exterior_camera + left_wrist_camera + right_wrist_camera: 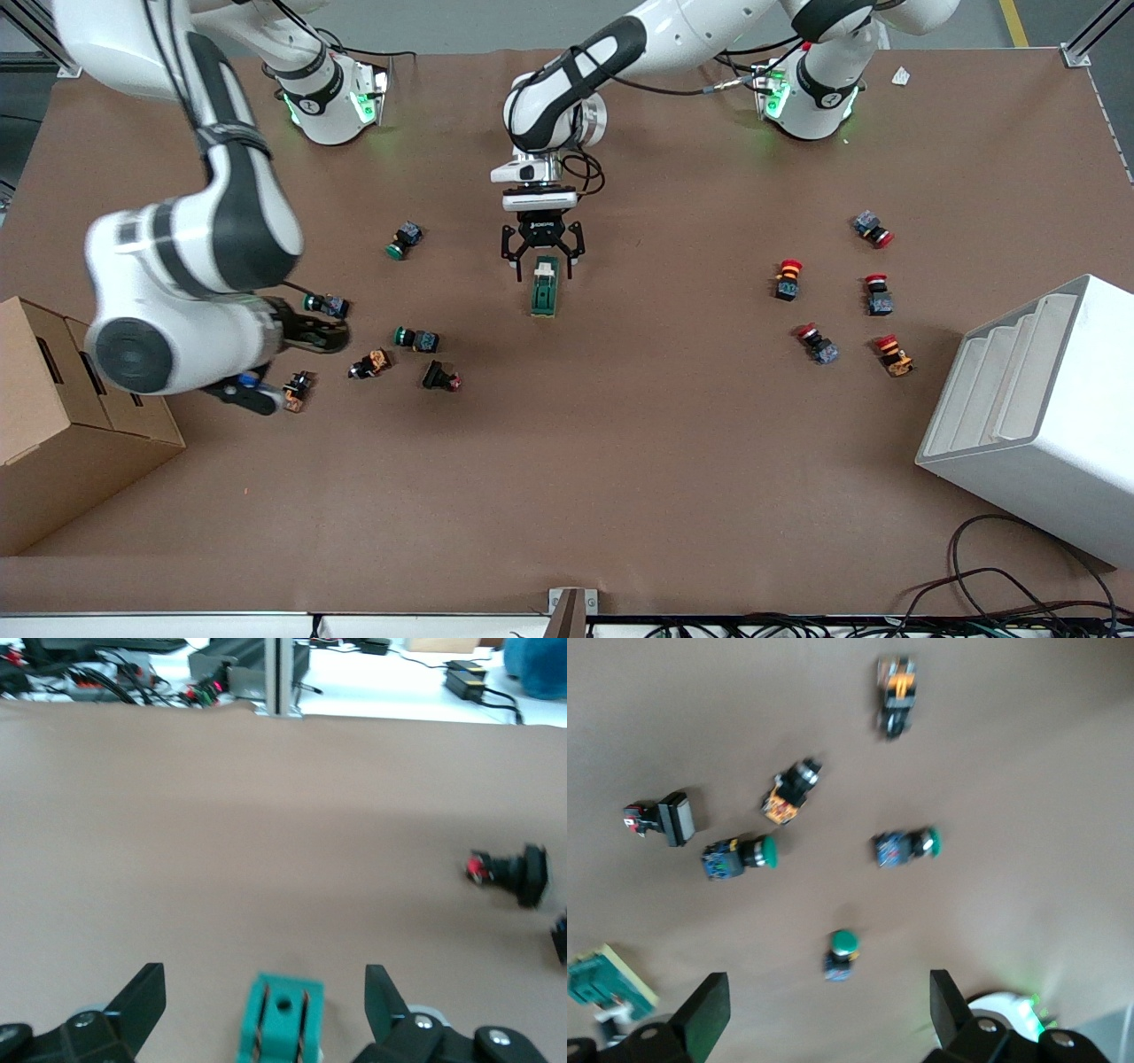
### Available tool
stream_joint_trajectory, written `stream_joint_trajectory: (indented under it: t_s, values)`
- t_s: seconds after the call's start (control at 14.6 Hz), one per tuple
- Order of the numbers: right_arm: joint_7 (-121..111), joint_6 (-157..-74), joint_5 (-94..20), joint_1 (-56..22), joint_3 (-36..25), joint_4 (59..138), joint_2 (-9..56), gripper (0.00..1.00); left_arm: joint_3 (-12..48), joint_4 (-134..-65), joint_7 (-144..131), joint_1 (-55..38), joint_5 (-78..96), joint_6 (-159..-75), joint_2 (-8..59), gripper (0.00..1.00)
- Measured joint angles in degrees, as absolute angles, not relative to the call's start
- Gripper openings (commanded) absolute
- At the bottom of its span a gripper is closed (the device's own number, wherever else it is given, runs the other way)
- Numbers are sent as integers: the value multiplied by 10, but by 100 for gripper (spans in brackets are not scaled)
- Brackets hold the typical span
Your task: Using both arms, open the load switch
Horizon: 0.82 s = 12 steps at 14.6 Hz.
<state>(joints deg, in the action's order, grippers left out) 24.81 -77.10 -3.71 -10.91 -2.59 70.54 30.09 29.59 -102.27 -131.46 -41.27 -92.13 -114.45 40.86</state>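
Observation:
The load switch [544, 290] is a dark-green block lying in the middle of the table, with its white toggle end pointing toward the robots' bases. My left gripper [542, 263] is open, one finger on each side of that toggle end without touching it. In the left wrist view the load switch [282, 1020] sits centred between the open fingers of the left gripper [266, 997]. My right gripper [312, 334] hangs open over a cluster of push-buttons toward the right arm's end. The right wrist view shows the right gripper [824, 1010] holding nothing, and the load switch [602, 983] off to one side.
Green push-buttons [406, 239] [416, 338] [328, 305], an orange one [370, 363] and a black one [440, 376] lie under and around the right gripper. Several red push-buttons [788, 279] lie toward the left arm's end, near a white rack [1036, 416]. A cardboard box [53, 416] stands at the right arm's end.

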Motion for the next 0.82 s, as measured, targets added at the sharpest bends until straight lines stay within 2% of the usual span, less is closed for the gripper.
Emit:
stream_joint_trajectory:
  t_s: [0.34, 0.82]
  values:
    - [13, -777, 4, -16, -26, 706, 272, 100, 297, -975, -1173, -394, -733, -1145, 321, 100]
    - [-28, -781, 14, 3, -25, 702, 261, 100, 296, -923, -933, -283, -465, -1144, 200, 100]
